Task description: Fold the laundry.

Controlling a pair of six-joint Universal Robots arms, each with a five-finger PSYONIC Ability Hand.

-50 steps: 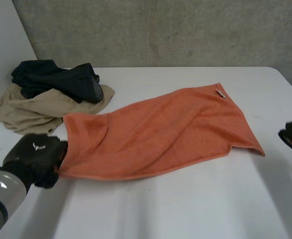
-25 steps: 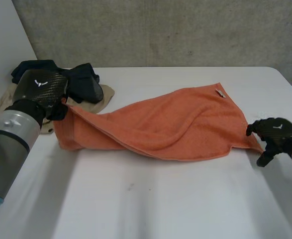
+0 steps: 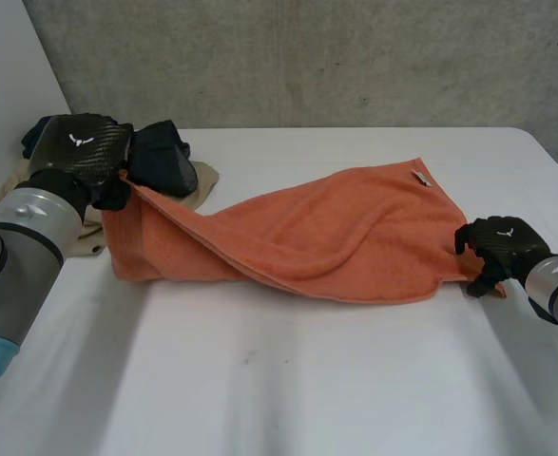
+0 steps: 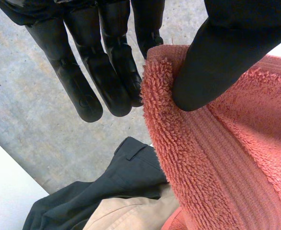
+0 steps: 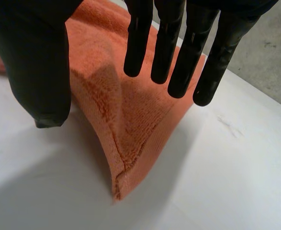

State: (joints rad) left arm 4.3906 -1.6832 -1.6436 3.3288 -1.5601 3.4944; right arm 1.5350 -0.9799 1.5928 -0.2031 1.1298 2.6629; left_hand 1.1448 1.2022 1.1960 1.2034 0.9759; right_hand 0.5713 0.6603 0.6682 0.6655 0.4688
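An orange towel (image 3: pixel 336 237) lies across the white table (image 3: pixel 307 389), its left end lifted and folded over itself. My left hand (image 3: pixel 79 157) holds the towel's left corner raised by the clothes pile. In the left wrist view the thumb (image 4: pixel 217 57) pinches the towel's (image 4: pixel 212 158) edge against the fingers (image 4: pixel 106 72). My right hand (image 3: pixel 497 242) is at the towel's near right corner. In the right wrist view its fingers (image 5: pixel 169 43) are straight and apart from the thumb (image 5: pixel 35 57), and the towel's corner (image 5: pixel 126 110) lies on the table beneath them, not pinched.
A black garment (image 3: pixel 160 157) lies on a beige garment (image 3: pixel 202 180) at the table's far left, right behind my left hand; both show past the towel in the left wrist view (image 4: pixel 106 187). A concrete wall (image 3: pixel 336 57) backs the table.
My left hand has lifted the towel's left corner up and back toward the clothes pile. My right hand has come in from the right to the towel's near right corner.
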